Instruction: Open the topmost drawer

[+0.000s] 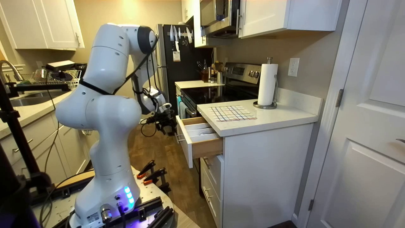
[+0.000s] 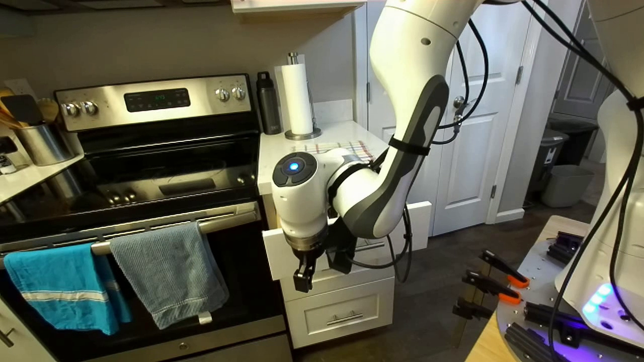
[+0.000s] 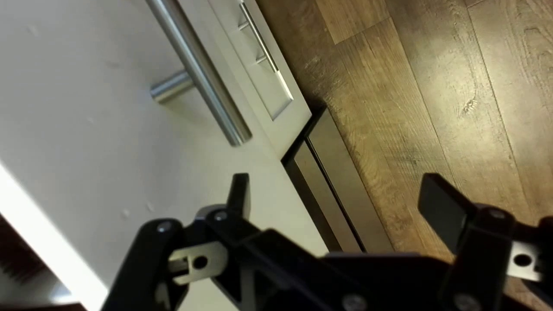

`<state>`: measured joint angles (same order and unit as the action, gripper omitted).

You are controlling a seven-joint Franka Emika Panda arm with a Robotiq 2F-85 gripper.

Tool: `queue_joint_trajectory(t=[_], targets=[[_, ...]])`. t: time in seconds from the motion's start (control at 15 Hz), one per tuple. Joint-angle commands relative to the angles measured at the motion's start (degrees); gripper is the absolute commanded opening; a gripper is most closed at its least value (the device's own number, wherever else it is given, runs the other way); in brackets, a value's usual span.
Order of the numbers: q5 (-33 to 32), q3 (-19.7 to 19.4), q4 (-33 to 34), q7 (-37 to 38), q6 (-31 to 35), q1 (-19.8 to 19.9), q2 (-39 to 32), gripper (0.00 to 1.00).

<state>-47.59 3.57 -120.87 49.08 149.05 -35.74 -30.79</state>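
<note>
Here, with parted, empty jaws, could knock closed the pulled-out topmost drawer [image 1: 203,147] beside them by drifting nearer.

— What is carried by the white counter [image 1: 281,116]?
— 1 checked cloth [image 1: 233,113] is spread flat; 1 paper towel roll [image 1: 266,84] is held upright on a stand [image 1: 265,107].
— And beside that?
— 1 dark bottle [image 2: 268,104] is set.
</note>
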Motion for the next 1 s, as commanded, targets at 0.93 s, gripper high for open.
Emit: queue_joint_trajectory(t=[0.93], targets=[[-17.77, 7.41, 4.44, 13.96, -3.3, -6.36, 4.73, 1.0]])
